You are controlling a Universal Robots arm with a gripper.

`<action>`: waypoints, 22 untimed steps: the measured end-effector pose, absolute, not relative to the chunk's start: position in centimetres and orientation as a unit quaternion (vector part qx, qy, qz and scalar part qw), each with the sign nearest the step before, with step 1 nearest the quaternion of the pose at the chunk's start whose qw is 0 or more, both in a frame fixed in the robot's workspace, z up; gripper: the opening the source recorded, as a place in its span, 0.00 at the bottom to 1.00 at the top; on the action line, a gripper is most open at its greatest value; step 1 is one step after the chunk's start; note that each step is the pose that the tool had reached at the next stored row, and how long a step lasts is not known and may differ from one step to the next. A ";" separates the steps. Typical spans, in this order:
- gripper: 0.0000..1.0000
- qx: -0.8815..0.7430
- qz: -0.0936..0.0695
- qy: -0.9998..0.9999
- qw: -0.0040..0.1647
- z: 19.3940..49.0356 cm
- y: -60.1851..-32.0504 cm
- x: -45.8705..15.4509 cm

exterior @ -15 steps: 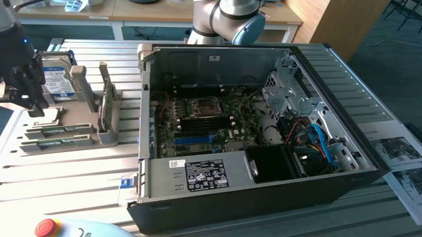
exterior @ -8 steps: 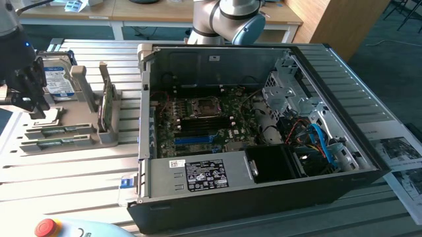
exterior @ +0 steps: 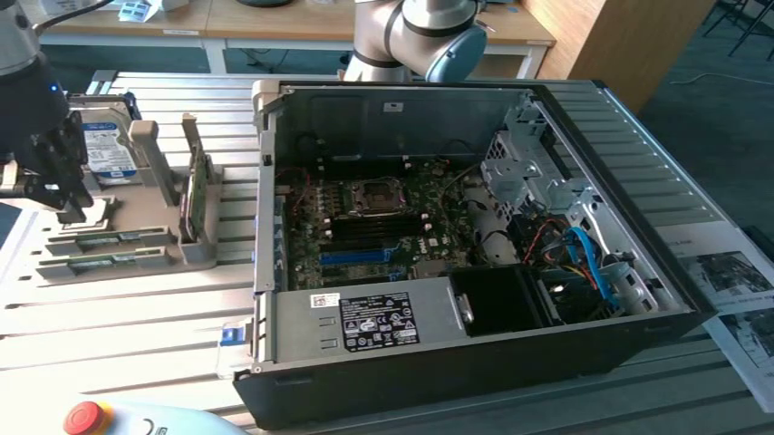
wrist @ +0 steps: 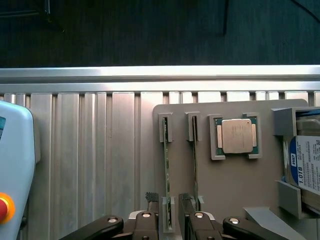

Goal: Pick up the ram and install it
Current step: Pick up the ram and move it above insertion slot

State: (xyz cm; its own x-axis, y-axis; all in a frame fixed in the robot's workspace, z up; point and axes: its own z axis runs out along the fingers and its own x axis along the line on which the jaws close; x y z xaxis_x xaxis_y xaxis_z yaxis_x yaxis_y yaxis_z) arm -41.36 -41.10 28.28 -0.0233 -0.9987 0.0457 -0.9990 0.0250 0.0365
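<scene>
One slim, flat green ram (wrist: 167, 170)

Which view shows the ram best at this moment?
The wrist view: the ram runs edge-on in its tray slot, the open gripper framing one end. The exterior view shows it small, lying in the grey tray at that view's left beside a similar stick, below the gripper.

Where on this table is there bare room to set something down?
Bare slats between the grey holder, the computer case and the red-button pendant. Crowded: the holder, with the claw over it, and inside the case.
</scene>
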 end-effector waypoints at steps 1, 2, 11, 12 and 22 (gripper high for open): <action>0.30 0.698 0.003 -0.715 0.029 28.2 -41.1 -41.4; 0.30 0.698 0.003 -0.715 0.030 28.1 -41.1 -41.4; 0.30 0.698 0.006 -0.715 0.032 27.4 -41.1 -41.4; 0.30 0.698 0.006 -0.715 0.032 27.3 -41.1 -41.4; 0.30 0.698 0.009 -0.715 0.035 26.6 -41.1 -41.4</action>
State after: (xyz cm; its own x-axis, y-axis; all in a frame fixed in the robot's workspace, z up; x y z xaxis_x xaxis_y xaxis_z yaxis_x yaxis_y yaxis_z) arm -41.36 -41.10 26.58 -0.0233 -0.9978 0.0624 -0.9990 0.0256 0.0361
